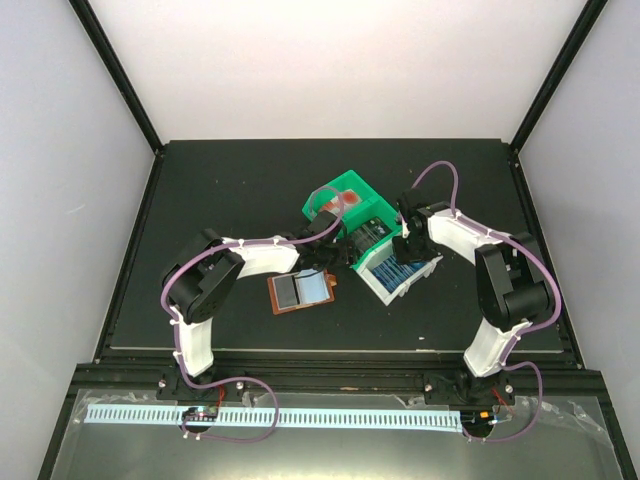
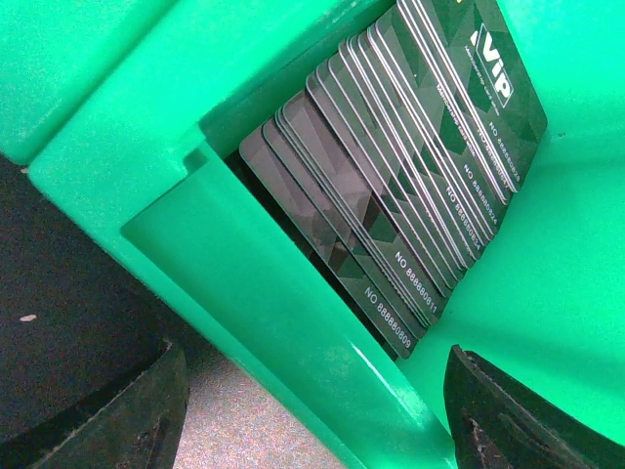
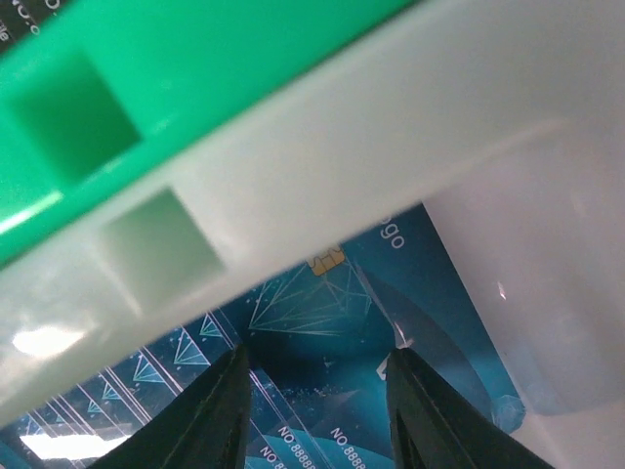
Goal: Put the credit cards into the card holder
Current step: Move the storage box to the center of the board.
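Left gripper (image 2: 317,425), jaws spread, straddles the wall of a green bin with dark cards (image 2: 391,186) in it. Right gripper (image 3: 319,410), jaws apart, reaches among blue cards (image 3: 312,313), likely to take one.

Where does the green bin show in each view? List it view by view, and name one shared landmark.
Top external: the green bin is in the middle of the picture, up and left of the white bin.
Left wrist: it fills most of the frame, with dark cards standing in it.
Right wrist: it is a strip across the upper left.
Landmark: the white bin against it, though not in the left wrist view.
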Controlling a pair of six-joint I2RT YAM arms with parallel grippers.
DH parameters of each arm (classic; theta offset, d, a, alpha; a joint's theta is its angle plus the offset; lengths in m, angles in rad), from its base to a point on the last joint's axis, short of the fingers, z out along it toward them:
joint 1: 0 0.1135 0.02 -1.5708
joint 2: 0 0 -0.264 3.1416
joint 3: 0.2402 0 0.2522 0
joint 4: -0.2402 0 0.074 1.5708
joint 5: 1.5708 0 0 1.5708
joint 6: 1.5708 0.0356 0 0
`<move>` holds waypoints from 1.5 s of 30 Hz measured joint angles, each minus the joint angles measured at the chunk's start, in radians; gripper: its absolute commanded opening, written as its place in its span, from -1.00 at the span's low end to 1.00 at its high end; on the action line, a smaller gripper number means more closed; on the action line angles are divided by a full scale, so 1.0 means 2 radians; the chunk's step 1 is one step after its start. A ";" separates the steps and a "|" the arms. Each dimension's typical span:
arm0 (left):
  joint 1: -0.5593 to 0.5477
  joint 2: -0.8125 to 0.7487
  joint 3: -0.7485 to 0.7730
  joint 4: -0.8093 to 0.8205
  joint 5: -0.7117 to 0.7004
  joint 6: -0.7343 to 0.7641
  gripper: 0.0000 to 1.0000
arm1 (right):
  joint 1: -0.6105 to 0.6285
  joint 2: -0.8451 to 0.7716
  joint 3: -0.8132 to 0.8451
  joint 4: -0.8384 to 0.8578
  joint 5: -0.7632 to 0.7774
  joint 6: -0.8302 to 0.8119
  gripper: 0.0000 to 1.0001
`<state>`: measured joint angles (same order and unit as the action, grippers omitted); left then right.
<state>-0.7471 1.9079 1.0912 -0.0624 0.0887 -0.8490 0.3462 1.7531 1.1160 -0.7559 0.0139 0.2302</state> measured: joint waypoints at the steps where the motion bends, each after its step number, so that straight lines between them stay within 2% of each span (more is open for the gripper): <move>1: 0.000 0.000 0.000 0.000 0.000 0.000 0.46 | 0.000 0.000 0.000 0.000 0.000 0.000 -0.19; 19: 0.000 0.000 0.000 0.001 0.000 0.000 0.46 | 0.000 0.000 0.000 -0.002 -0.001 0.015 -0.48; 29: 0.000 0.000 0.000 0.002 -0.001 0.000 0.45 | 0.001 -0.013 0.002 -0.009 0.009 0.019 -0.50; 35: 0.000 0.000 0.000 0.002 -0.001 0.000 0.45 | 0.001 -0.023 0.003 -0.009 0.020 0.017 -0.52; 45: 0.000 0.000 0.000 0.003 -0.001 0.000 0.46 | 0.002 -0.039 0.003 0.005 0.073 0.009 -0.68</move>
<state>-0.7471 1.9079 1.0912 -0.0559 0.0860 -0.8490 0.3492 1.6760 1.1221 -0.7464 0.1596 0.2489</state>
